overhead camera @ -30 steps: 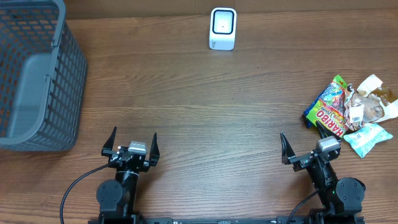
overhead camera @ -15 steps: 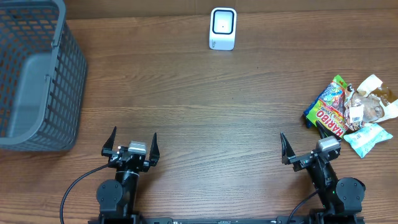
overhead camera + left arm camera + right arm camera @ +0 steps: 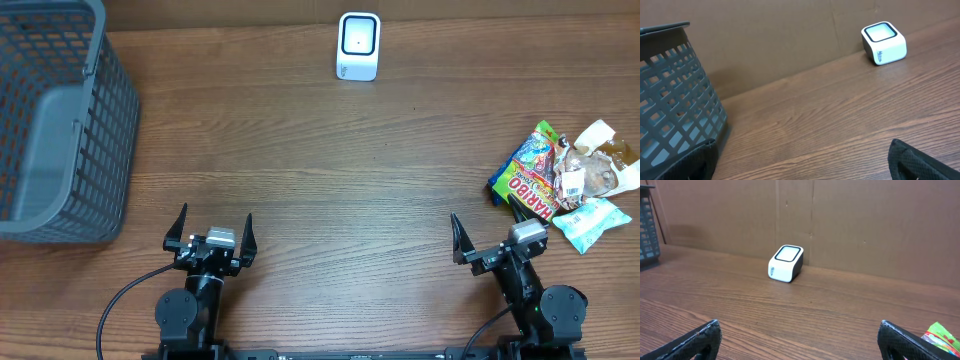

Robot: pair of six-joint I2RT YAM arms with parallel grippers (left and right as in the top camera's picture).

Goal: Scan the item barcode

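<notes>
This looks like a robot test room made up to be like a shop checkout. A left robot arm (image 3: 195,300) and a right robot arm (image 3: 535,295) sit at the near edge of a brown wooden table (image 3: 330,170). A plain cardboard wall (image 3: 865,225) stands behind it. On the table are shop things: a gray shopping basket (image 3: 112,150), a small white barcode scanner (image 3: 358,46), and a pile of snack packs (image 3: 585,178) with a Haribo candy bag (image 3: 530,175).
</notes>
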